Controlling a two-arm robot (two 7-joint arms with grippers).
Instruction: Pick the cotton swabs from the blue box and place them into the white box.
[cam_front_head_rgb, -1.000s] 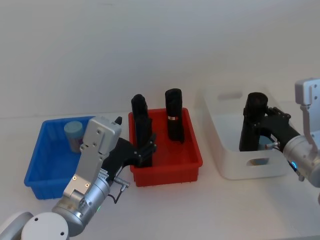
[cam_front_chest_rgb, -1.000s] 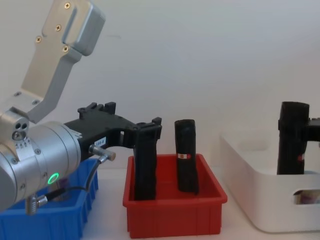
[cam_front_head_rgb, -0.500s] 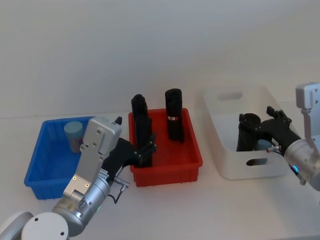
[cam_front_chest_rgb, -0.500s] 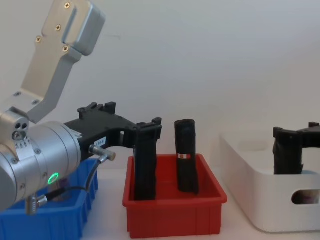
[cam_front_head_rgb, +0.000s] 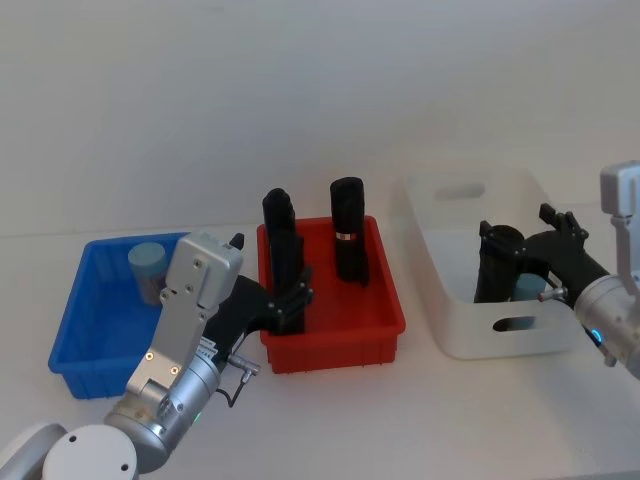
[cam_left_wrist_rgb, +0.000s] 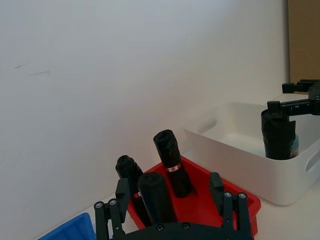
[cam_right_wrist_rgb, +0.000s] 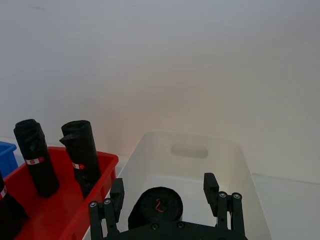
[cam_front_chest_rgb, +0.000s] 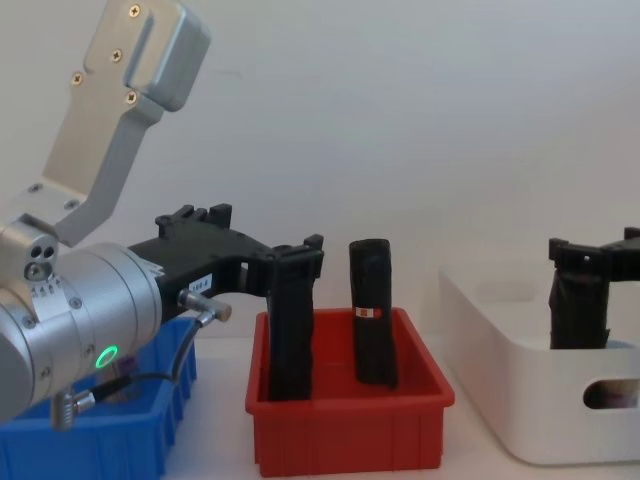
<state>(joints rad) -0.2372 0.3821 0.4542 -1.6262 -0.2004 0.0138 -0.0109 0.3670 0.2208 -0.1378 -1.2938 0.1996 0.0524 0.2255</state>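
We see right tool (cam_front_head_rgb: 515, 262) over white box (cam_front_head_rgb: 455, 300), fingers spread either side of upright black roll (cam_front_head_rgb: 497, 265) standing inside. Left tool (cam_front_head_rgb: 290, 305) spread at red bin (cam_front_head_rgb: 335, 335) near edge. Cotton swabs (cam_front_head_rgb: 148, 270) in blue box (cam_front_head_rgb: 75, 345), far left.

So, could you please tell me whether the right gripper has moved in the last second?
Yes. The right gripper has opened and let go of the black roll in the white box.

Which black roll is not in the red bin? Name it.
The black roll standing in the white box, between the open fingers of the right gripper. The other three rolls stand upright in the red bin.
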